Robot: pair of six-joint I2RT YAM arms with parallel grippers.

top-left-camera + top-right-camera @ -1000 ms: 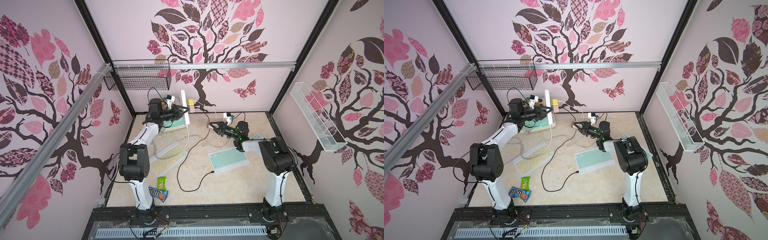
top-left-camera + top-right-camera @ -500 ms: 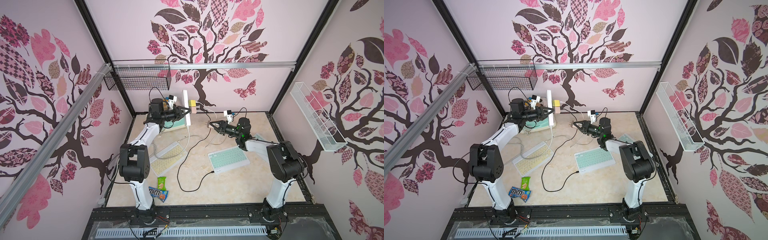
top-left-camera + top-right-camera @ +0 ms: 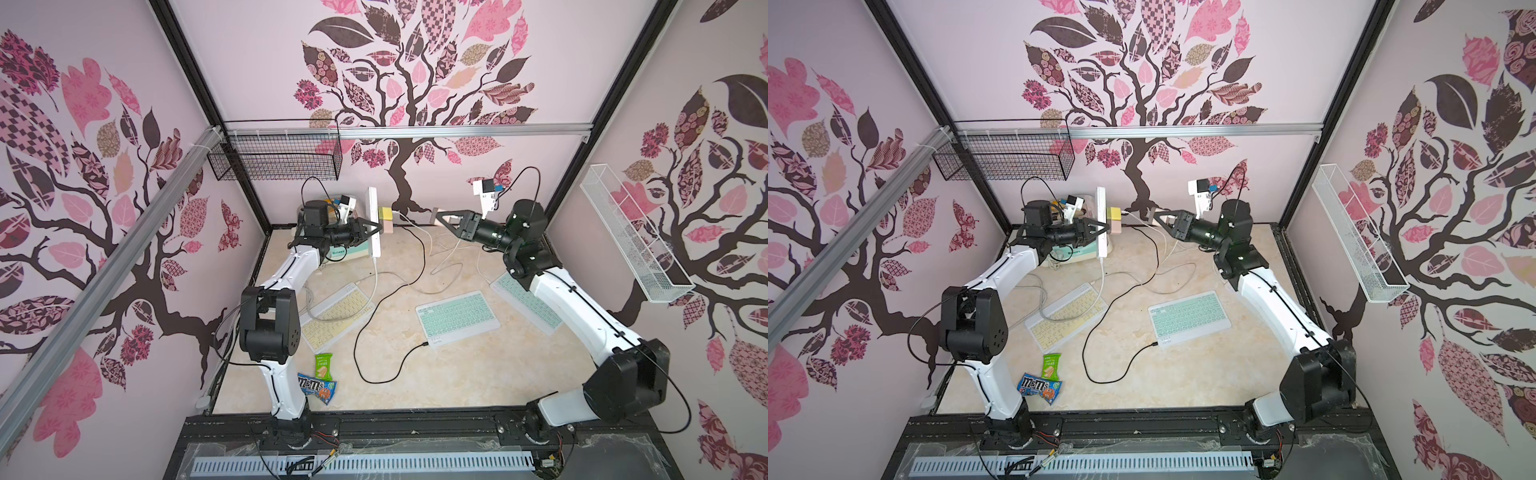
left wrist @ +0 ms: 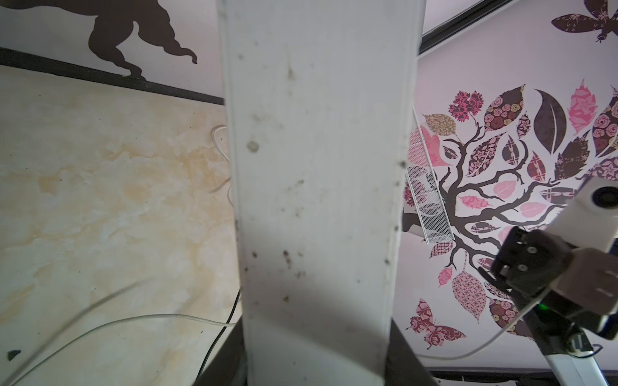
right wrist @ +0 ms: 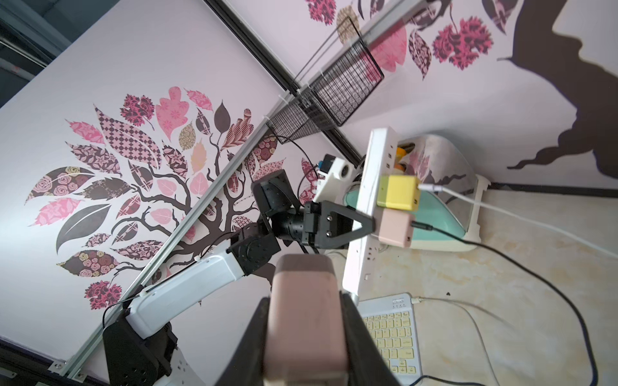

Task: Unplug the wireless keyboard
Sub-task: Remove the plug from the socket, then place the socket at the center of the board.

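Reaches the left arm (image 3: 291,266) up toward the back wall, wrist level and turned to the robot's right. Clamps the strip (image 3: 372,203) in the left gripper (image 3: 376,227), jaws partway closed on its two long edges, with the strip upright and clear of the table (image 3: 457,374).

Stretches the right arm (image 3: 573,303) to the back, wrist turned to the robot's left and facing the strip. Pinches a free charger (image 5: 302,317), pink, in the right gripper (image 3: 439,216), jaws narrow and pressed on both its sides, near the strip but not touching it.

On the right wall, a white mesh tray (image 3: 631,245). On the back wall, a black wire basket (image 3: 274,162). Behind the strip, a mint toaster (image 5: 444,160), with yellow and orange shapes inside by the strip, too hidden to name.

Flat on the table, three keyboards:
- A mint keyboard (image 3: 457,318) in the middle.
- A second mint one (image 3: 515,297) partly under the right arm.
- A yellow keyboard (image 3: 336,316) by the left arm.

Plugged into the strip, a yellow charger (image 3: 385,213) above a pink charger (image 3: 389,226). From the pink charger, a black cable (image 3: 361,332) looping over the table into the middle keyboard's near edge.

Near the left base, a blue candy bag (image 3: 318,390) and a green wafer packet (image 3: 323,365).
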